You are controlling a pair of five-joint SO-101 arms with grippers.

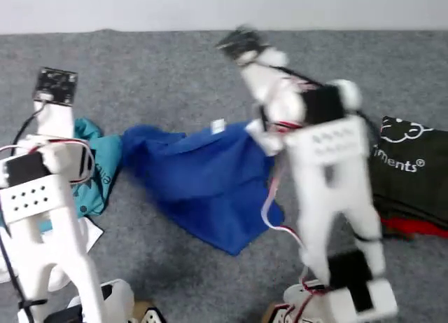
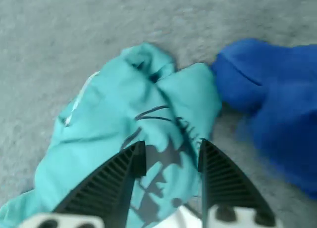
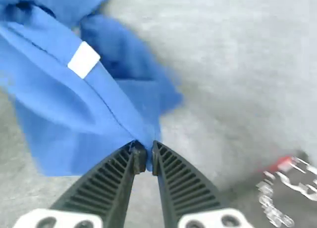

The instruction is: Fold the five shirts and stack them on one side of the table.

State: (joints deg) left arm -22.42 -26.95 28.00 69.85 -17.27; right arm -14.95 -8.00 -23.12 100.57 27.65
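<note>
Fingers (image 3: pixel 116 181) of the right gripper (image 3: pixel 144 156) are pinching a hem of the blue shirt (image 1: pixel 199 176), pressed nearly together on the cloth, and the shirt is lying rumpled and half spread across the middle of the counter (image 1: pixel 140 64). From where I'm standing, the job in hand is getting that shirt flat. I'd say the right arm ought to be drawing the hem out slowly and low, since so thin a pinch is looking easy to lose. Over by the left edge, the left gripper (image 2: pixel 172 150) is hovering with its fingers (image 2: pixel 111 181) spread above the crumpled teal shirt (image 2: pixel 124 114), which is lying right against the blue one. That gripper is needing to move over before pinning down the blue shirt's near side. A folded black stack (image 1: pixel 413 172) is sitting at the right edge, a sensible spot for the pile.
</note>
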